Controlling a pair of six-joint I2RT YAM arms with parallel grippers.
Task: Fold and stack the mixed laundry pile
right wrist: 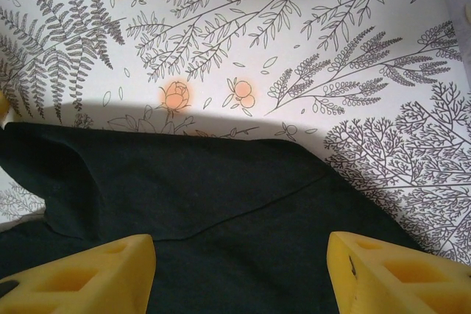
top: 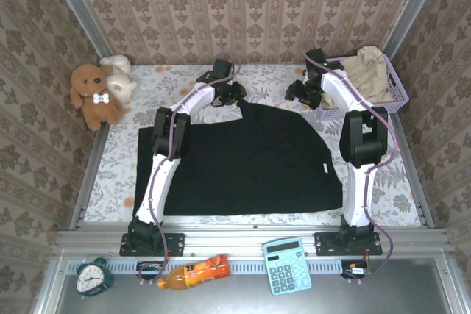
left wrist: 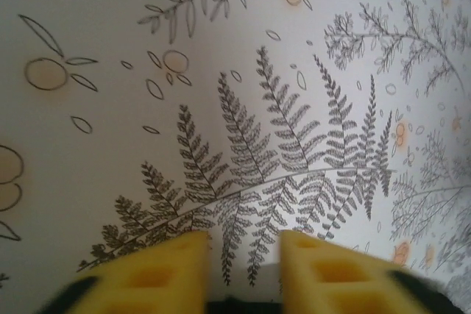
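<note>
Black garment (top: 243, 159) lies flat mid-table, beige piece (top: 368, 71) in the basket (top: 399, 92). Right gripper (right wrist: 241, 255) gapes over the far hem; left gripper (left wrist: 244, 244) nearly closed, can't tell on what. Pinch both corners evenly, I'd say.

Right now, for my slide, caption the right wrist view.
Right end effector open over the black garment, its edge lying on the fern-printed tablecloth.

Large garment (top: 250, 159) on table (top: 386, 182) centre, small garment (top: 370, 71) in basket (top: 399, 90), far right
</note>
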